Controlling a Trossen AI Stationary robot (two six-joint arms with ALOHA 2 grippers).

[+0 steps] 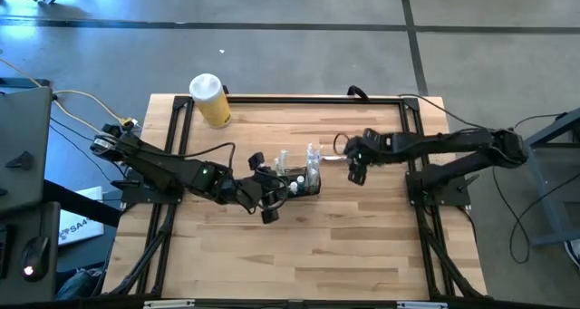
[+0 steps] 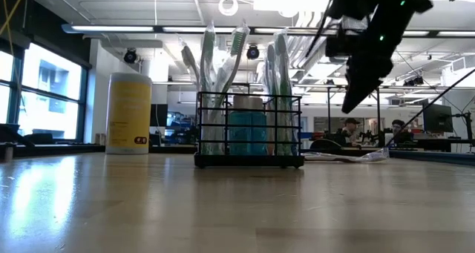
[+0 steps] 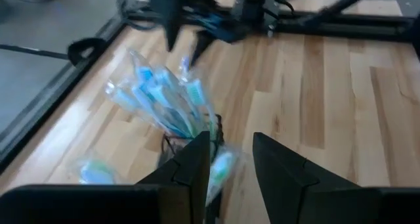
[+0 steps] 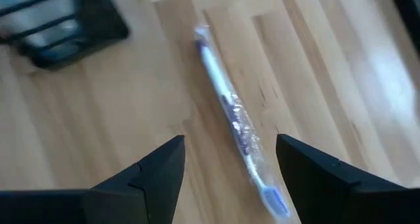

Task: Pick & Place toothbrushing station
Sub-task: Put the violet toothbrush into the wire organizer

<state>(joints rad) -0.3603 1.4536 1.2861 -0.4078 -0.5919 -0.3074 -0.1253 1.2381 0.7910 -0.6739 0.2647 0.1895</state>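
Toothbrushing station (image 1: 304,183) upright at the table's (image 1: 362,255) centre, holding wrapped toothbrushes; left gripper (image 3: 231,165) beside it, jaws part-spread, empty; right gripper (image 4: 230,168) above a loose wrapped toothbrush (image 4: 236,125), jaws spread wide

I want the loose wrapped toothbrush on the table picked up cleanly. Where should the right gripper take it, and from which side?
Probably at mid-handle, from straight above. The wrapped toothbrush lies flat and alone on the wood, clear of the black mesh caddy. The right gripper hovers open over it, jaws across the slim handle.
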